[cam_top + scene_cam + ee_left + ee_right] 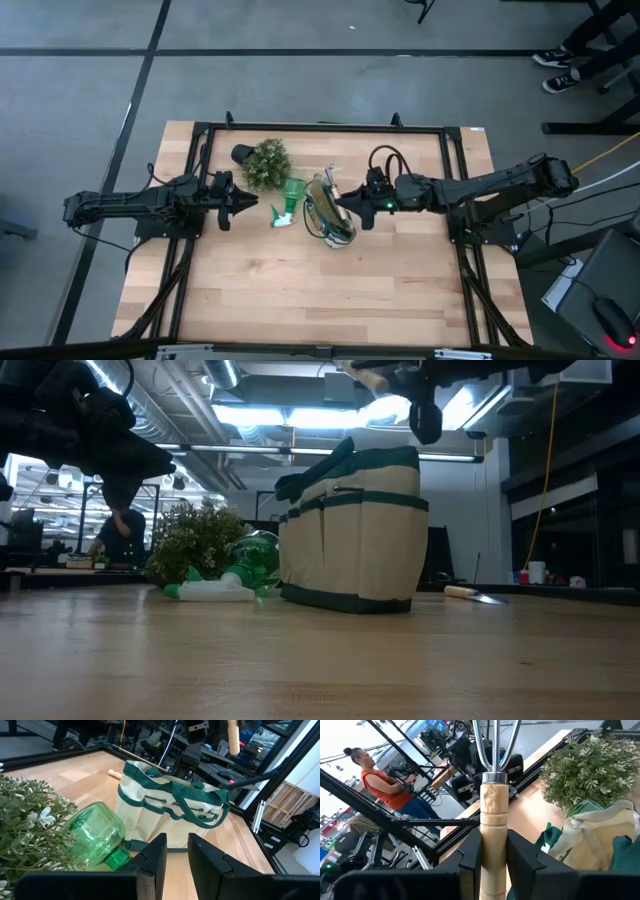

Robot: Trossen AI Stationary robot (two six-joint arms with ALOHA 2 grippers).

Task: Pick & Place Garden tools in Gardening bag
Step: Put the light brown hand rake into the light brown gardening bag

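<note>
Left gripper (250, 201): held above the table to the left of the plant and sprayer; nothing is held, and the fingers (156, 854) are seen nearly together with a narrow gap between them.
Potted plant (266, 163): bushy, in a dark pot, beside the sprayer; not a task item.
Green-and-white sprayer (286, 202): laid on its side on the table (320, 290), between the plant and the bag. It is judged light, hollow and smooth, so slip is likely on the round green body; the narrower white neck is judged the better place to be grasped.
Gardening bag (328, 211): upright near the table's middle, mouth open upward, handles drooped outside the opening. Soft canvas walls are judged liable to give if pushed. Its contents cannot be seen; the outer pockets appear flat.
Wooden-handled tool (493, 815): clamped by its handle in the right gripper (343, 201), metal tines ahead of the fingers, carried at the bag's right edge, above its rim. It is judged rigid, with a grippable wooden shaft.
Second wooden-handled tool (474, 594): lying on the table behind the bag, metal blade outward.
Pruning shears: not identified in any view.
</note>
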